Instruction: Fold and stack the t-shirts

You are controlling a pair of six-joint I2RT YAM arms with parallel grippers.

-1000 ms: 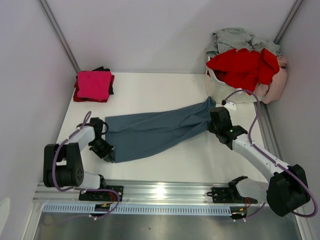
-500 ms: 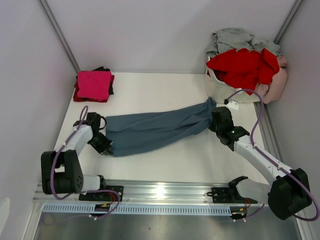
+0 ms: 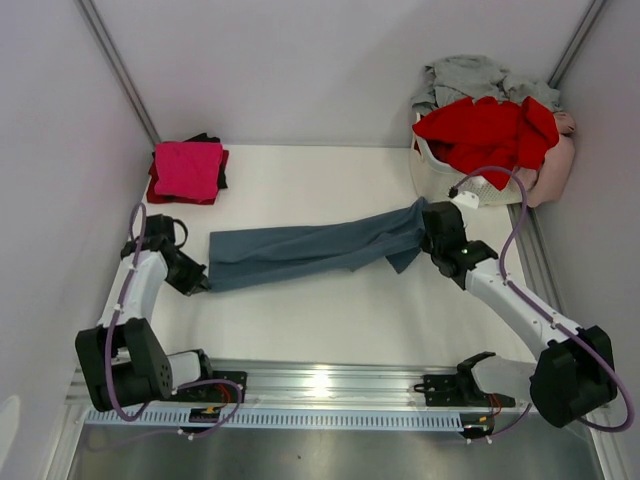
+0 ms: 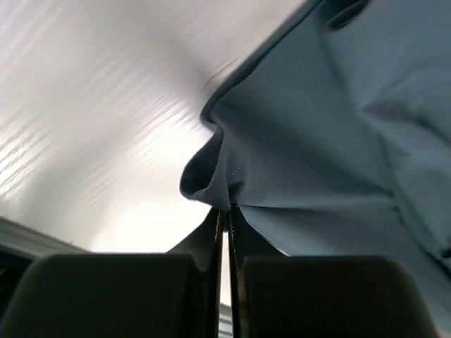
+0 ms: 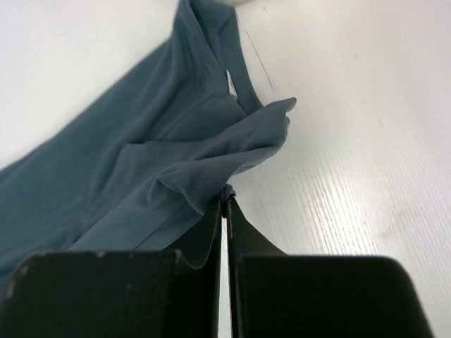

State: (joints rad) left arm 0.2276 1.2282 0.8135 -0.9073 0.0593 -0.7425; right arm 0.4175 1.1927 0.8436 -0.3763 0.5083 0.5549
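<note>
The slate blue-grey t-shirt (image 3: 300, 252) is stretched in a long band across the table between my two grippers. My left gripper (image 3: 199, 281) is shut on its left end; the pinched fabric (image 4: 225, 190) shows in the left wrist view. My right gripper (image 3: 432, 228) is shut on its right end, the cloth (image 5: 211, 169) bunched at the fingertips (image 5: 215, 211). A folded magenta t-shirt (image 3: 187, 168) lies on a black one (image 3: 222, 165) at the back left. Red (image 3: 488, 135), grey (image 3: 470, 75) and pale pink (image 3: 556, 165) t-shirts are heaped at the back right.
The white slatted laundry basket (image 3: 432, 178) stands at the back right corner under the heap, just behind my right gripper. Walls close in on the left, back and right. A metal rail (image 3: 320, 385) runs along the near edge.
Both grippers have moved away from the near edge, the left one also leftward, pulling the blue-grey t-shirt tauter and narrower. The shirt's lower left part has lifted off the near table area.
</note>
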